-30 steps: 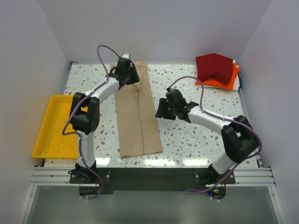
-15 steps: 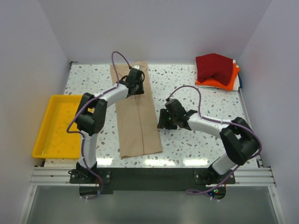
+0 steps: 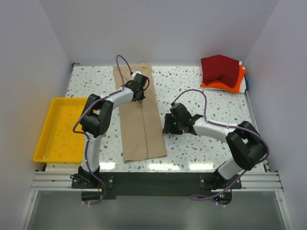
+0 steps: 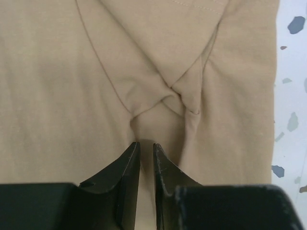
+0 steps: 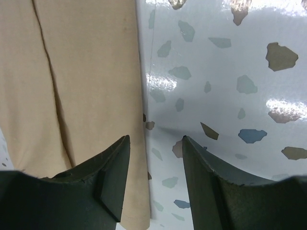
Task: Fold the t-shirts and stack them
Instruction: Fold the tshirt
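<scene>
The tan t-shirt (image 3: 141, 124) lies folded in a long strip down the table's middle left. My left gripper (image 3: 138, 92) is on its upper part. In the left wrist view the jaws (image 4: 146, 143) stand nearly together, not yet closed on the tan cloth (image 4: 57, 86), near where several wrinkles meet. My right gripper (image 3: 168, 125) is open at the strip's right edge. One finger hangs over the cloth (image 5: 86, 62), the other over bare table. The dark red t-shirt (image 3: 219, 69) lies folded on the bright orange one (image 3: 225, 86) at the back right.
A yellow plastic tray (image 3: 41, 143) sits at the table's left edge. White walls close in the back and both sides. The speckled tabletop (image 3: 192, 91) shows between the tan strip and the stack.
My left gripper moved down over the shirt's upper part and narrowed its jaws. My right gripper slid a little toward the front along the shirt's right edge.
</scene>
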`<act>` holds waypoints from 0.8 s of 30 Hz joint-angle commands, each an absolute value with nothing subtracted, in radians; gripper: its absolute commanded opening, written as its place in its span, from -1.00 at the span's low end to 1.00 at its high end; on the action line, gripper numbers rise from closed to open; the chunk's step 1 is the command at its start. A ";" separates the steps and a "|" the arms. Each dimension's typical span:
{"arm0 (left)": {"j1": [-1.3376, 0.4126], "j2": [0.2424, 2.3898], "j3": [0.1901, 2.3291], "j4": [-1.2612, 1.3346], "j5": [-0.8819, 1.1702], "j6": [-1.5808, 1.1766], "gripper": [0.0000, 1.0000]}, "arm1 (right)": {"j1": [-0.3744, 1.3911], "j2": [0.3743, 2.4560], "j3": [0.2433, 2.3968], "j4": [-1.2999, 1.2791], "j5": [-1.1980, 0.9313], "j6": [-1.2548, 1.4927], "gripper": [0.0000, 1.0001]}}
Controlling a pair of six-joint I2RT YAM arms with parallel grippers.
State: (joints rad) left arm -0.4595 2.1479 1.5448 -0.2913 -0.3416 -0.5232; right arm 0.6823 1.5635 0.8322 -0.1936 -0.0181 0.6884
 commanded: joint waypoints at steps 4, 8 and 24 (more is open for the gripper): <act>-0.460 2.144 1.595 -0.316 -0.430 -0.534 -0.59 | 0.690 1.552 0.813 -0.183 -0.006 0.680 0.01; -0.460 2.142 1.606 -0.331 -0.428 -0.537 -0.64 | 0.690 1.536 0.813 -0.202 -0.003 0.664 0.00; -0.459 1.588 1.122 -0.434 -0.305 -0.798 -0.28 | 0.696 1.338 0.655 -0.291 -0.265 0.696 0.00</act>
